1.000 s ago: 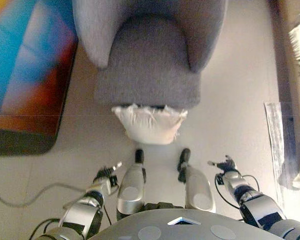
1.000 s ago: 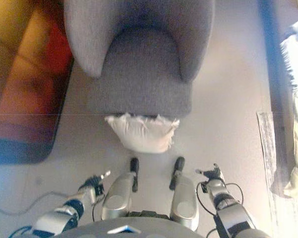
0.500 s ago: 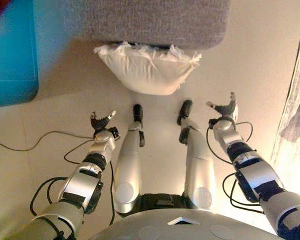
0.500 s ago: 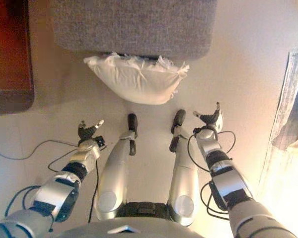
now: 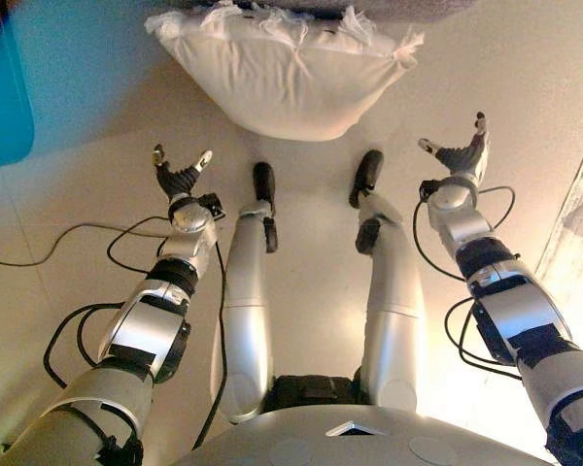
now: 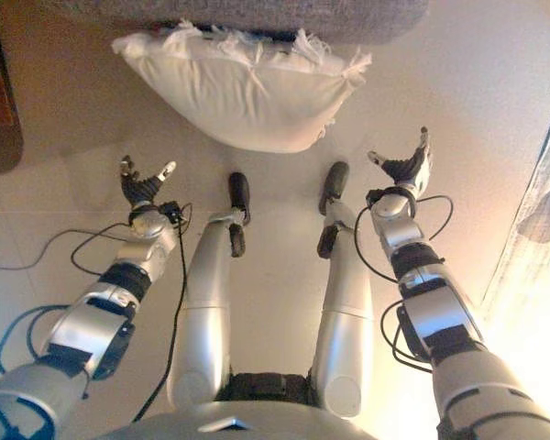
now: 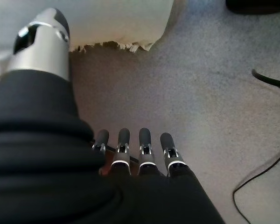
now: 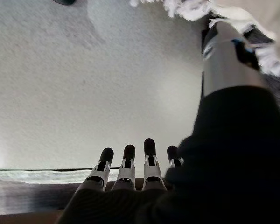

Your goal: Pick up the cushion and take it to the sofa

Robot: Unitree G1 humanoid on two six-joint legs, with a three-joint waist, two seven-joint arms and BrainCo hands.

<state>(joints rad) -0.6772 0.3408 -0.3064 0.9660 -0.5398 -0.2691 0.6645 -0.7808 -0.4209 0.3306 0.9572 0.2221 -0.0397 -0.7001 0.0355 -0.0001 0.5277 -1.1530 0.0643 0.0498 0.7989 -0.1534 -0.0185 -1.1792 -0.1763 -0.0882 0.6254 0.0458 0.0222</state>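
Cushion point(image 5: 284, 76) is lying on the pale floor point(image 5: 68, 209), white with a frayed fringe along its far edge, that edge tucked against the base of the grey sofa point(image 6: 257, 14). Neither hand is touching it.

Left arm is reaching forward and low, to the left of the cushion. Left hand point(image 5: 178, 180) is hovering near the cushion's left corner, palm turned inward, fingers straight and slightly apart, thumb held wide from them. It is holding nothing. In its wrist view the fingers point(image 7: 147, 144) are lining up in a straight row over bare floor, the fringe showing beyond the thumb.

Right arm is mirroring this on the other side. Right hand point(image 5: 462, 155) is sitting near the cushion's right corner, fingers extended, thumb splayed outward, empty. Its wrist view is showing straight fingers point(image 8: 148, 151) above the floor.
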